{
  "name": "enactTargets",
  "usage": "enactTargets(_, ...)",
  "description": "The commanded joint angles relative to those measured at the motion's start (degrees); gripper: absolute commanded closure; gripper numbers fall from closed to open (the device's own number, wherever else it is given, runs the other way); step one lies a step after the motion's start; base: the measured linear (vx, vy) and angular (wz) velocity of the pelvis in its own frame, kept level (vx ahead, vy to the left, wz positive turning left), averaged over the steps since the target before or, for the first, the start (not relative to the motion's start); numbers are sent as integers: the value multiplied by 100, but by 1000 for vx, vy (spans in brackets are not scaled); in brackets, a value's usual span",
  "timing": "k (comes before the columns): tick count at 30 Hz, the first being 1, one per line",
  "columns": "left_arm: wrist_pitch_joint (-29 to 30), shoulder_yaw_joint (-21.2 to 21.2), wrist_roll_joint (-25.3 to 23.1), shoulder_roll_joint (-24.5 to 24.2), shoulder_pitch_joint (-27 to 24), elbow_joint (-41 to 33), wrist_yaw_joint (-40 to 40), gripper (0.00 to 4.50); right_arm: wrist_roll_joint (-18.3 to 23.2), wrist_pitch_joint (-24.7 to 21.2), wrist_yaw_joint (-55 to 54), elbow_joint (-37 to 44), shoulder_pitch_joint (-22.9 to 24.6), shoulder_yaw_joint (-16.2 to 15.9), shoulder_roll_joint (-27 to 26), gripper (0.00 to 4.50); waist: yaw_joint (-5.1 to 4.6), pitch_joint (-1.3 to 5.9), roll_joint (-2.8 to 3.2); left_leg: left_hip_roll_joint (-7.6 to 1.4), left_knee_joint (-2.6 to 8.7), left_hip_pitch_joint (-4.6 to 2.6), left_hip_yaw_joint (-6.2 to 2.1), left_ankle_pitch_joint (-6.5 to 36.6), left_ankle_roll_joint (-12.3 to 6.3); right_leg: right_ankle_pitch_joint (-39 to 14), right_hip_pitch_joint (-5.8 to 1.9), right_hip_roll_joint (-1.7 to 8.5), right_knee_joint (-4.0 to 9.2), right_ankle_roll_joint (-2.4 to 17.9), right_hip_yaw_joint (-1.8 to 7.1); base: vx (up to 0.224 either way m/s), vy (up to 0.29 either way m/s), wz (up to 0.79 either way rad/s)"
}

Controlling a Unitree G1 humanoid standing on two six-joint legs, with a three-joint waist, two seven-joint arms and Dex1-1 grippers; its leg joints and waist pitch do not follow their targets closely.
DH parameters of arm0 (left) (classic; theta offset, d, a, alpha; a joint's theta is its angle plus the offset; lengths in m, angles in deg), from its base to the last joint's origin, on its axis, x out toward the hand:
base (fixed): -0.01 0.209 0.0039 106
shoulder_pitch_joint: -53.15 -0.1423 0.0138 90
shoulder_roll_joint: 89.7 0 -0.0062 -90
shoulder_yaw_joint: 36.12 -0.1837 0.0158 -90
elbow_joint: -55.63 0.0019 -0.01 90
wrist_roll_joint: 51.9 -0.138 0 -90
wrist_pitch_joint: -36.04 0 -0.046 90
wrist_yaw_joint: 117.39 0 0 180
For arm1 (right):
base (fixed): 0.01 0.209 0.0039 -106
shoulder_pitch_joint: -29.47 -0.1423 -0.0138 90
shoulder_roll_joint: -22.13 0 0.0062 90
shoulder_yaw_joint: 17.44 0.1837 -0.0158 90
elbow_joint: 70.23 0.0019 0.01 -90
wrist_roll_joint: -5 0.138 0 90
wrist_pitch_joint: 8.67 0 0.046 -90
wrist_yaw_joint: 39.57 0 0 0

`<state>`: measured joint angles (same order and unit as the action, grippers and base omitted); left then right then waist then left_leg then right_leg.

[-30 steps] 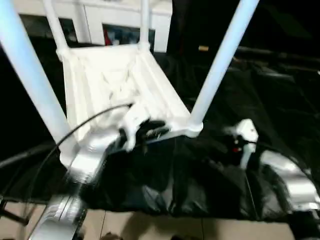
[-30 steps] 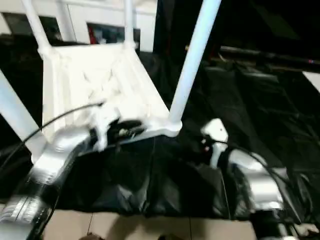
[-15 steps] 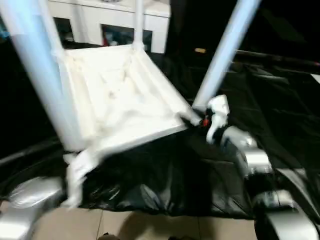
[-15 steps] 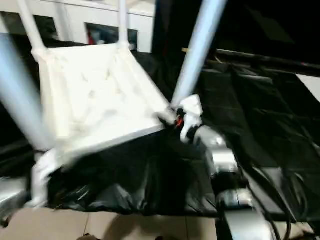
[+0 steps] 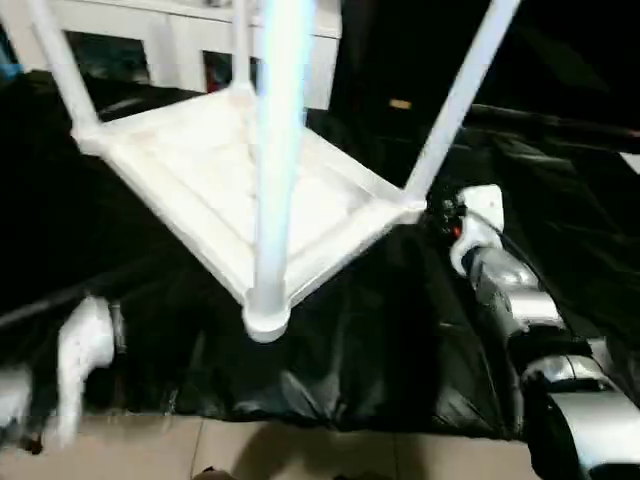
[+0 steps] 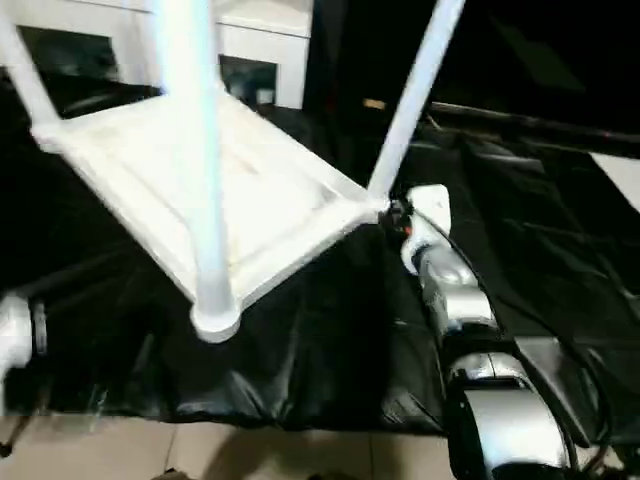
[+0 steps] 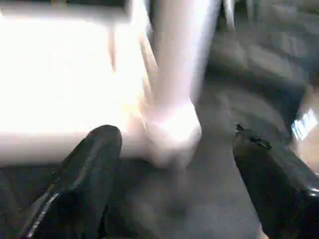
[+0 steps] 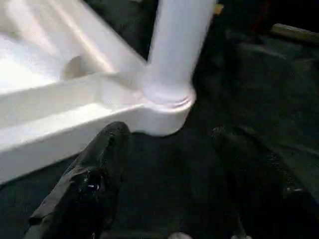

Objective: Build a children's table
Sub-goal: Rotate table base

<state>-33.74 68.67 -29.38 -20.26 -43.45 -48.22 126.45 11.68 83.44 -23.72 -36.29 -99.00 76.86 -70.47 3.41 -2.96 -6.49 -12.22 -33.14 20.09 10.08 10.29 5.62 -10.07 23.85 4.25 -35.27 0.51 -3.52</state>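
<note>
I find the right gripper (image 8: 164,169) spread, empty, facing the children's table (image 5: 210,170) corner socket; legs upright. Left gripper (image 7: 174,179) spread, farther off.

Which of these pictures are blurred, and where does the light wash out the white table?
Left wrist view: heaviest blur, the table top glows featureless, and the leg smears. Left eye view: the nearest leg is streaked, and the left gripper is a pale smear. Right wrist view: fairly clear, with mild glare on the corner socket. The black sheet stays dark.
</note>
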Motion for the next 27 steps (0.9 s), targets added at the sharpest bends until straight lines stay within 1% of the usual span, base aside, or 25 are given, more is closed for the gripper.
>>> enactTargets(1, -56, -175, 140, 147, 217, 42, -174, 22, -70, 34, 95, 24, 157, -66, -43, 142, -2, 303, 134, -67, 385, -37, 45, 1521, 123, -1295, -227, 236, 371, 855, 261, 0, 0, 0)
enactTargets(2, -52, -258, 182, 237, 362, 78, -227, 8, -89, 81, 79, -29, 185, -105, -73, 142, -25, 311, 140, -65, 385, -10, 34, 1503, 131, -1198, -244, 237, 347, 891, 261, 0, 0, 0)
enactTargets(3, -60, -374, 190, 346, 553, 165, -277, 8, -118, 139, 20, -119, 203, -147, -115, 142, -27, 329, 117, -60, 376, -13, 36, 1458, 145, -1173, -249, 231, 341, 888, 250, 0, 0, 0)
enactTargets(4, -93, -564, 128, 490, 850, 362, -291, 8, -168, 223, -75, -262, 207, -206, -190, 142, -32, 335, 124, -61, 370, -10, 36, 1437, 148, -1143, -250, 237, 331, 899, 250, 0, 0, 0)
enactTargets(5, -107, -621, 97, 530, 942, 433, -286, 8, -183, 236, -94, -286, 211, -224, -212, 142, -40, 341, 150, -50, 360, -28, 43, 1442, 155, -1138, -238, 227, 340, 912, 251, 0, 0, 0)
enactTargets(6, -167, -730, 16, 643, 1160, 610, -275, 8, -236, 254, -142, -331, 209, -276, -262, 142, -45, 332, 178, -48, 366, -1, 30, 1487, 176, -1199, -254, 236, 336, 914, 254, 0, 0, 0)
enactTargets(7, -215, -808, -38, 736, 1333, 756, -259, 8, -278, 237, -179, -362, 196, -315, -301, 142, -51, 337, 175, -42, 362, -4, 33, 1515, 179, -1250, -252, 236, 355, 897, 252, 0, 0, 0)
enactTargets(8, -278, -878, -78, 849, 1514, 906, -245, 8, -315, 202, -211, -389, 184, -355, -348, 142, -51, 332, 149, -45, 354, -13, 31, 1624, 185, -1411, -246, 247, 369, 866, 256, 0, 0, 0)
enactTargets(9, -360, -956, -107, 952, 1701, 1070, -224, 8, -362, 189, -211, -424, 162, -376, -400, 142, -45, 330, 167, -52, 359, -16, 17, 1690, 206, -1571, -245, 258, 384, 829, 255, 0, 0, 0)
enactTargets(11, -458, -1084, -108, 1157, 2047, 1343, -214, 8, -459, 183, -153, -475, 114, -437, -496, 142, -54, 337, 162, -47, 354, -11, 16, 1693, 209, -1544, -243, 256, 384, 849, 257, 0, 0, 0)
enactTargets(12, -466, -1115, -93, 1214, 2132, 1400, -209, 8, -479, 181, -141, -492, 96, -450, -523, 142, -52, 346, 155, -53, 351, -10, 9, 1657, 214, -1464, -249, 262, 362, 878, 255, 0, 0, 0)
enactTargets(13, -473, -1139, -81, 1258, 2198, 1444, -204, 8, -494, 180, -132, -506, 83, -460, -545, 142, -61, 341, 153, -52, 360, 9, 3, 1645, 211, -1458, -261, 262, 360, 878, 255, 0, 0, 0)
enactTargets(14, -444, -1211, -30, 1364, 2333, 1497, -178, 8, -527, 171, -122, -548, 42, -491, -597, 142, -52, 349, 167, -57, 350, -9, 5, 1611, 212, -1384, -255, 267, 351, 905, 252, 0, 0, 0)
enactTargets(15, -405, -1303, 43, 1451, 2439, 1518, -149, 8, -556, 170, -109, -608, -3, -535, -641, 142, -61, 356, 158, -55, 345, -9, 13, 1562, 199, -1298, -259, 259, 341, 942, 250, 0, 0, 0)
enactTargets(17, -252, -1622, 198, 1704, 2584, 1422, -46, 8, -641, 198, -121, -763, -114, -642, -722, 142, -53, 361, 141, -62, 340, 0, 16, 1463, 183, -1153, -268, 263, 323, 1007, 247, 0, 0, 0)
enactTargets(18, -234, -1669, 212, 1735, 2594, 1405, -33, 8, -649, 202, -118, -778, -124, -650, -729, 142, -57, 358, 145, -69, 338, 2, 18, 1448, 176, -1100, -266, 267, 310, 1050, 248, 0, 0, 0)
enactTargets(19, -184, -1982, 223, 1938, 2656, 1349, 59, 8, -696, 230, -102, -852, -174, -691, -764, 142, -52, 355, 148, -67, 336, -1, 25, 1457, 169, -1099, -261, 269, 318, 1057, 251, 0, 0, 0)
enactTargets(20, -195, -2082, 201, 1998, 2674, 1354, 89, 8, -708, 238, -96, -866, -182, -698, -769, 142, -45, 358, 121, -71, 333, 13, 25, 1416, 157, -1102, -275, 274, 314, 1056, 249, 0, 0, 0)
enactTargets(21, -201, -2216, 167, 2088, 2697, 1367, 123, 8, -713, 242, -86, -880, -193, -700, -774, 142, -27, 363, 98, -77, 326, 5, 31, 1345, 129, -1074, -280, 284, 312, 1043, 252, 0, 0, 0)
enactTargets(22, -217, -2309, 135, 2168, 2723, 1397, 129, 8, -712, 246, -82, -889, -200, -700, -775, 142, -12, 366, 112, -78, 324, -2, 36, 1308, 120, -1030, -275, 283, 311, 1041, 253, 0, 0, 0)
enactTargets(23, -262, -2387, 100, 2257, 2767, 1465, 129, 8, -722, 252, -75, -904, -209, -688, -779, 142, -14, 362, 91, -73, 326, 15, 37, 1229, 107, -928, -293, 270, 303, 1025, 249, 0, 0, 0)
enactTargets(24, -304, -2482, 65, 2368, 2819, 1531, 125, 8, -730, 254, -71, -918, -219, -676, -783, 142, -11, 361, 89, -70, 324, 14, 41, 1219, 97, -922, -288, 268, 306, 1011, 249, 0, 0, 0)
enactTargets(25, -331, -2565, 38, 2471, 2870, 1594, 118, 8, -739, 256, -69, -930, -227, -668, -786, 142, -18, 361, 70, -66, 321, 23, 45, 1218, 88, -949, -294, 266, 311, 998, 249, 0, 0, 0)
enactTargets(26, -364, -2638, 3, 2568, 2922, 1662, 111, 8, -745, 262, -65, -947, -237, -664, -787, 142, -12, 356, 75, -64, 320, 26, 43, 1251, 88, -1056, -297, 276, 326, 970, 250, 0, 0, 0)
enactTargets(27, -479, -2805, -110, 2825, 3074, 1881, 73, 8, -757, 276, -69, -987, -259, -655, -792, 142, -11, 350, 82, -67, 324, 20, 41, 1324, 96, -1213, -288, 280, 350, 932, 250, 0, 0, 0)
